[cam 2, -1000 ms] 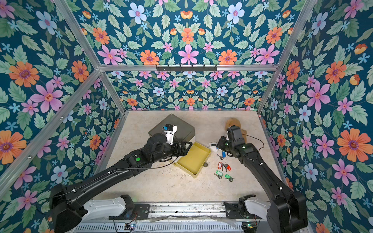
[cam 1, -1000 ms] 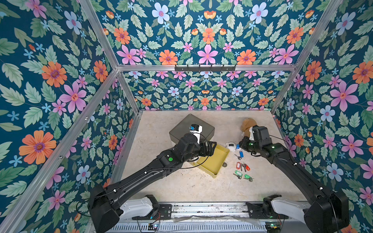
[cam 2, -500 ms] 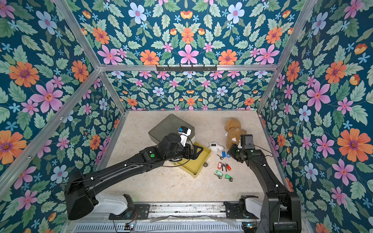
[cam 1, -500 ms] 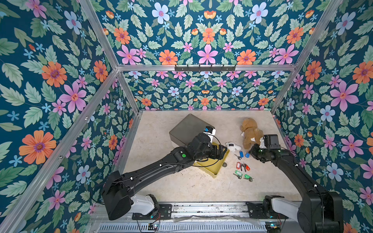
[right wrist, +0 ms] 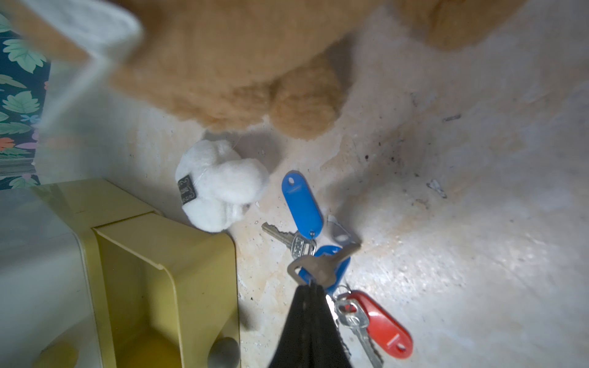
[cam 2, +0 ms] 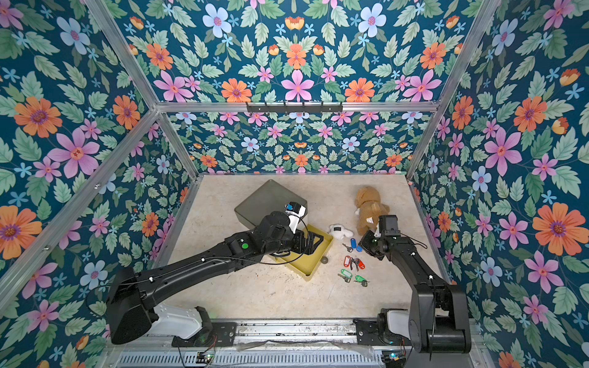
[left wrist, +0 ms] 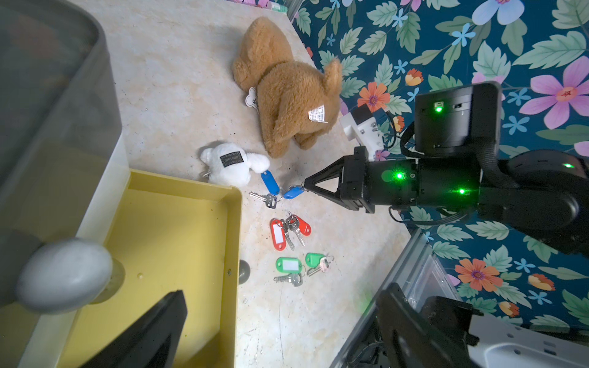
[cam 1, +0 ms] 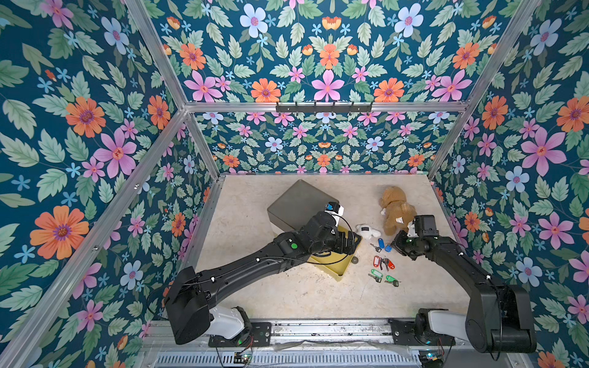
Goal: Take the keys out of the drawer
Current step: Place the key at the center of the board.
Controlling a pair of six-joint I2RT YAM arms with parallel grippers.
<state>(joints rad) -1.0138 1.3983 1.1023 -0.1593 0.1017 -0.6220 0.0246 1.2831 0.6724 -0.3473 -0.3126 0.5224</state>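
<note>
The keys lie on the table to the right of the pulled-out yellow drawer [cam 1: 338,274]: a blue-tagged pair [cam 1: 380,242], a red-tagged pair [cam 1: 377,261] and a green-tagged pair [cam 1: 376,273]. My right gripper [right wrist: 310,286] is shut on one blue-tagged key [right wrist: 322,264], low over the table beside the other blue tag [right wrist: 301,204]; in the left wrist view its tip [left wrist: 305,188] meets that blue tag [left wrist: 293,192]. My left gripper [cam 1: 350,240] hangs open over the drawer [left wrist: 178,229], its fingers [left wrist: 159,328] wide apart with nothing between them. The part of the drawer I see holds nothing.
The drawer belongs to a grey cabinet [cam 1: 296,204] at the back left, and its grey knob [cam 1: 354,260] faces the keys. A brown plush dog [cam 1: 396,210] and a small white plush [cam 1: 366,230] lie just behind the blue tags. Flowered walls close in both sides.
The left arm has reached further right, from the cabinet to over the drawer. The right arm has swung right and slightly back, staying shut, and has held still for the last half second.
</note>
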